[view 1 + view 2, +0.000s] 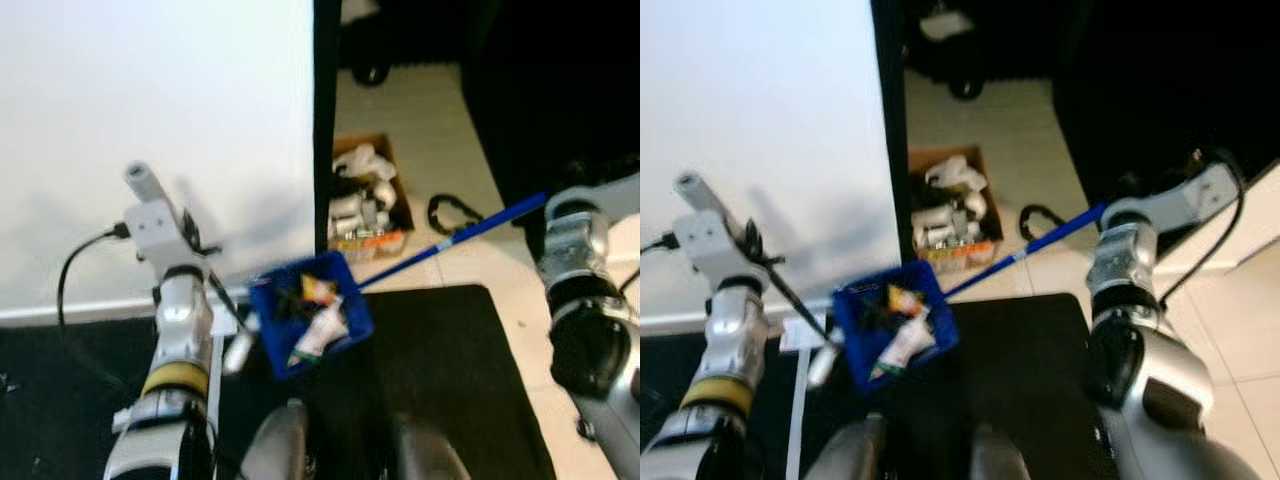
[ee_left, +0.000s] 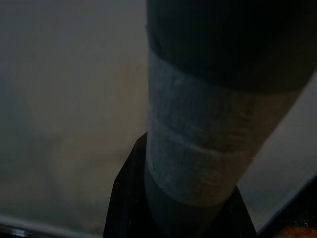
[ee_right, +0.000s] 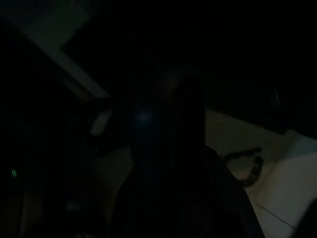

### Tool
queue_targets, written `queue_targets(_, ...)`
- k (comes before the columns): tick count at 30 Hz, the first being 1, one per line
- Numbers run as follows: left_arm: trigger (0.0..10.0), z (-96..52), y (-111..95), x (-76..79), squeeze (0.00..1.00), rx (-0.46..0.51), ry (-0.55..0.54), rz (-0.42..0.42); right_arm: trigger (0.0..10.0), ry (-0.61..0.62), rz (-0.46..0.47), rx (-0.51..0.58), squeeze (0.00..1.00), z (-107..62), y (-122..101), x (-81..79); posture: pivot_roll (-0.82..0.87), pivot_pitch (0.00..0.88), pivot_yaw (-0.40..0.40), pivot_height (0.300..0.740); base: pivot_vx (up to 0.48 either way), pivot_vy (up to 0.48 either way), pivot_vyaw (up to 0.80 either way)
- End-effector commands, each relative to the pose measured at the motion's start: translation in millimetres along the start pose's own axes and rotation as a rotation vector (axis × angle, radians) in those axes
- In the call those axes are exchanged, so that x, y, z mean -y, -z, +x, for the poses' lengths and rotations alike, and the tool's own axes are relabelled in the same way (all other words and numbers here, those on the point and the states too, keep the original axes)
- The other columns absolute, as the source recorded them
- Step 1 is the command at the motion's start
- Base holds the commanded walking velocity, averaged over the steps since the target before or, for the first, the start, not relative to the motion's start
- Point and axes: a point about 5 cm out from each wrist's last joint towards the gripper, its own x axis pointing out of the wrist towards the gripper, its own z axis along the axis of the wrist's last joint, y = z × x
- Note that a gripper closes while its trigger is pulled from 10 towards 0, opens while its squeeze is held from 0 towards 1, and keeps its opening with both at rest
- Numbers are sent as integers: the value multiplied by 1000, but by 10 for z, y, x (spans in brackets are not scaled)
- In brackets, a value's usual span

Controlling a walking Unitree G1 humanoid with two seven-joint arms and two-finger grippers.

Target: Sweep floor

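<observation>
Dustpan (image 1: 311, 313) — blue, litter-filled — its handle (image 1: 450, 241) runs up to right claw.

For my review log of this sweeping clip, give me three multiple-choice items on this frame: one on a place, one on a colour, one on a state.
1. Where is the cardboard box?
A. On the pale floor beyond the dustpan
B. On the black mat
C. Inside the dustpan

2. What colour is the dustpan?
A. Red
B. Blue
C. Green

3. What state is the dustpan in?
A. Holding litter
B. Upside down
C. Folded flat

Answers: 1 A, the box sits on light tiles by the dark door edge; 2 B, pan and long handle are blue; 3 A, wrappers and a tube lie in it.
</observation>
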Motion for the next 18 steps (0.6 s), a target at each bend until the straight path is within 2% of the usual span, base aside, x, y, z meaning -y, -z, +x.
queue_targets(1,10000,5,-45,19,0,31,4,-16,10000,-9,72,51,0,45,-120,-77,45,38,-26,731,480,0,0)
queue_targets(5,10000,-2,-38,13,0,29,3,-13,10000,-12,74,50,0,51,-126,-86,46,38,-29,731,459,0,0)
queue_targets(18,10000,-88,59,46,0,-3,43,-17,10000,-12,69,41,0,56,-124,-94,47,42,-33,731,0,0,0)
